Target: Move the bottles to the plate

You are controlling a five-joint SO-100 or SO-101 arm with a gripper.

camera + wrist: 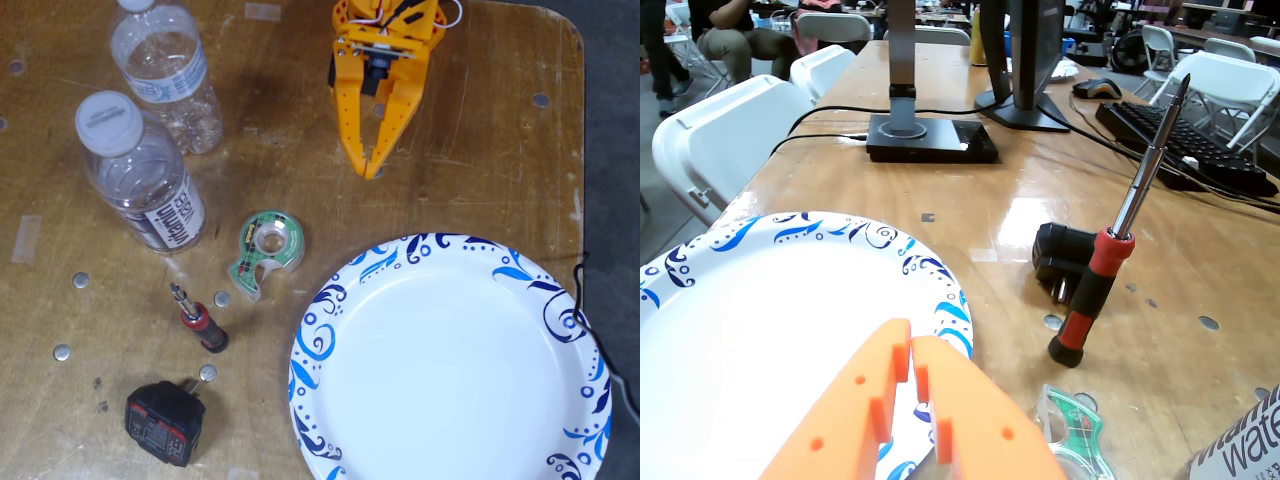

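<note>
Orange pincer (911, 352) of mine hangs pressed together and empty, and both bottles (140, 170) stand at ten o'clock from the bare plate (450, 370).

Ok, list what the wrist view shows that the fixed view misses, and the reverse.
Only the wrist view shows the room beyond the table: a keyboard, a monitor stand and white folding chairs.

Only the fixed view shows both bottles whole: the blue-label bottle and the dark-lettered bottle, standing apart from the plate. The wrist view catches just a scrap of label at its lower right corner.

Both show the plate with nothing on it, the closed orange hand, the screwdriver, the tape dispenser and the black adapter.
</note>
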